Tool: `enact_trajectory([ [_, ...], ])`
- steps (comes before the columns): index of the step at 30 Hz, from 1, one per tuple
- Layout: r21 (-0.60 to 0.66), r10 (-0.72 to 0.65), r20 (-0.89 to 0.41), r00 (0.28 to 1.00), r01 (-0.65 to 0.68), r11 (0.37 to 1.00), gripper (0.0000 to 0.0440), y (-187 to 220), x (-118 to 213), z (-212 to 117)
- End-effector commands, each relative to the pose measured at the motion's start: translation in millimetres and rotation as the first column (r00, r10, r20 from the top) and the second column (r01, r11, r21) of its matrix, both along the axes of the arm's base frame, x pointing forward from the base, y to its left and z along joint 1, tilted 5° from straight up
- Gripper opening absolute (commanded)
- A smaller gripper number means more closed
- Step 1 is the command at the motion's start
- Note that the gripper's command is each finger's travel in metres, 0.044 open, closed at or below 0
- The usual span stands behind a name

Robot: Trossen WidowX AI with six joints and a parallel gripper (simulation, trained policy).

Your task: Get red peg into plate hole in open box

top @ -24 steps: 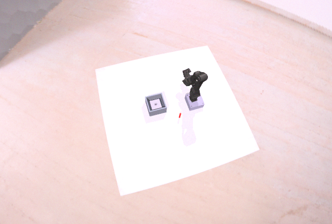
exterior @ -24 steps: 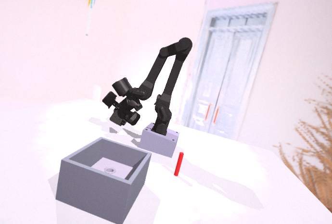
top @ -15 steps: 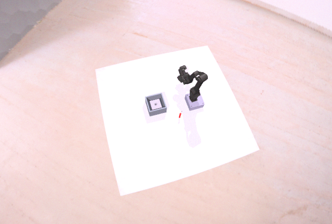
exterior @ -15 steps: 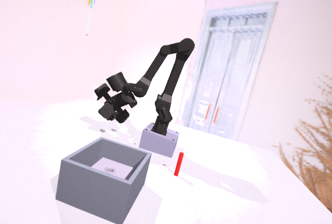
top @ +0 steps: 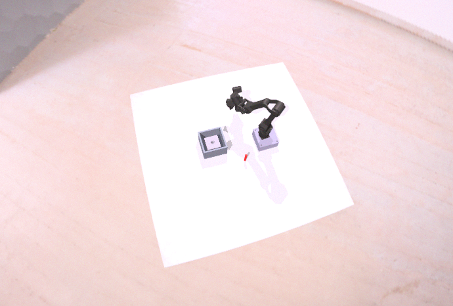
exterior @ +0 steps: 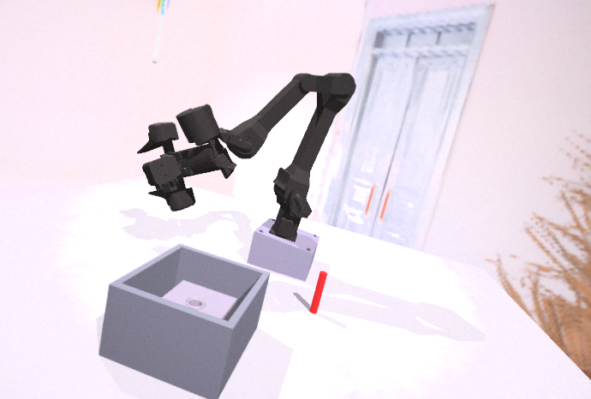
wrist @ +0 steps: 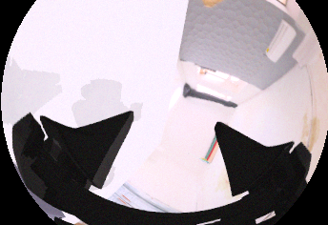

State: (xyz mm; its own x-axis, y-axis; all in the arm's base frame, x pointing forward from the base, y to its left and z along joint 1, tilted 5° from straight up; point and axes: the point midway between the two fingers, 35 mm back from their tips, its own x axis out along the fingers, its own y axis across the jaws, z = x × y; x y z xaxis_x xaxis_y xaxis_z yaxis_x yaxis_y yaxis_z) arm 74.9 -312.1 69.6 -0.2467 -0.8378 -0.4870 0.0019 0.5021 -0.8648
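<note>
Swing the claw (top: 232, 96) (exterior: 144, 172) (wrist: 175, 121), spread wide and holding nothing, over the upright peg (top: 245, 157) (exterior: 318, 292), then descend straight and centred before closing.

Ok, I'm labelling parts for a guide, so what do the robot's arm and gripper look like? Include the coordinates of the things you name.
The arm (top: 263, 103) (exterior: 284, 101) is matte black, with slim straight links and chunky rounded joints. The gripper (wrist: 175, 121) is black too, with two pointed, wedge-shaped fingers. No coloured markings or loose cables stand out on either.

Pale blue double door (exterior: 389, 132), pinkish walls (exterior: 267, 32)
</note>
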Motion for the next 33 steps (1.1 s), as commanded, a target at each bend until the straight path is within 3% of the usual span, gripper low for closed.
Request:
enact_trajectory([
  [1, -0.034, 0.033, 0.091, 0.995, -0.03, 0.999, 0.044, -1.3, 26.3, 12.2],
  [9, -0.074, 0.125, 0.345, 0.93, -0.105, 0.992, 0.044, 16.9, 101.2, 38.9],
  [19, -0.03, 0.17, 0.629, 0.759, -0.196, 0.98, 0.044, 74.0, 183.7, 69.0],
  [26, 0.075, 0.109, 0.775, 0.623, -0.261, 0.962, 0.044, 135.9, 224.4, 84.1],
  [33, 0.236, -0.037, 0.844, 0.535, -0.309, 0.921, 0.044, 207.9, 240.6, 89.5],
])
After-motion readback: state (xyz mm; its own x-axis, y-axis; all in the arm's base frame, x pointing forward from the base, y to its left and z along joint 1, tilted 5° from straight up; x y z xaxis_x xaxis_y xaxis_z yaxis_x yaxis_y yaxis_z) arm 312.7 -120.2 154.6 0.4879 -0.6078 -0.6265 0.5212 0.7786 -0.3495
